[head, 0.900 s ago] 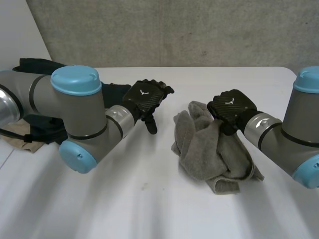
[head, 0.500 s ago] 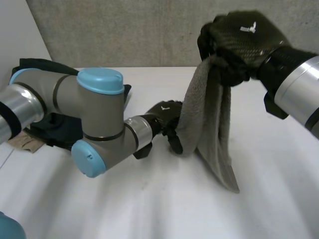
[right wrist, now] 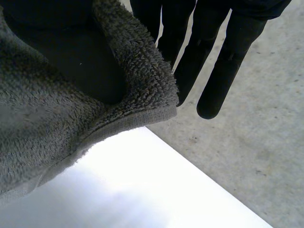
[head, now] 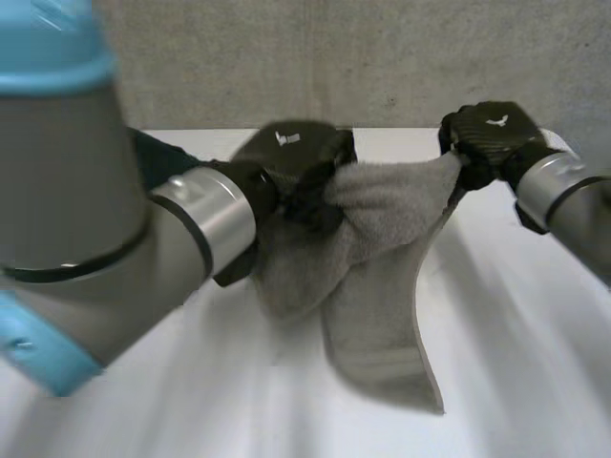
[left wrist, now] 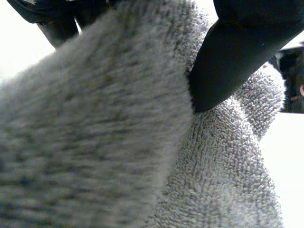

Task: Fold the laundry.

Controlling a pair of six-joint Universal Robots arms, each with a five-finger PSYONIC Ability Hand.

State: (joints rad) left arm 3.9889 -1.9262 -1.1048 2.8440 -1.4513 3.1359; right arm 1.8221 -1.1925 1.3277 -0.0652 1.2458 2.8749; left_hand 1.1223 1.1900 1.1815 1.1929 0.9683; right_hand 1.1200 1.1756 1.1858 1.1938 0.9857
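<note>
A grey towel (head: 382, 277) hangs above the white table (head: 535, 363), stretched between both hands. My left hand (head: 291, 162) is shut on the towel's upper edge at one end, and loose folds bunch below it. In the left wrist view a black finger (left wrist: 232, 52) presses into the towel's pile (left wrist: 118, 123). My right hand (head: 492, 138) is shut on the other upper corner. In the right wrist view that hemmed corner (right wrist: 142, 99) is pinched beside the straight fingers (right wrist: 223, 57). The towel's lower end trails down to the table.
Dark clothing (head: 158, 153) lies on the table behind my left arm (head: 115, 248). A concrete wall (head: 382, 57) runs along the table's far edge. Bare table lies in front of the towel and on both sides of it.
My right hand has risen, come partway down and moved right with its corner. My left hand has risen and taken hold of the towel's edge, so the towel now spans both hands.
</note>
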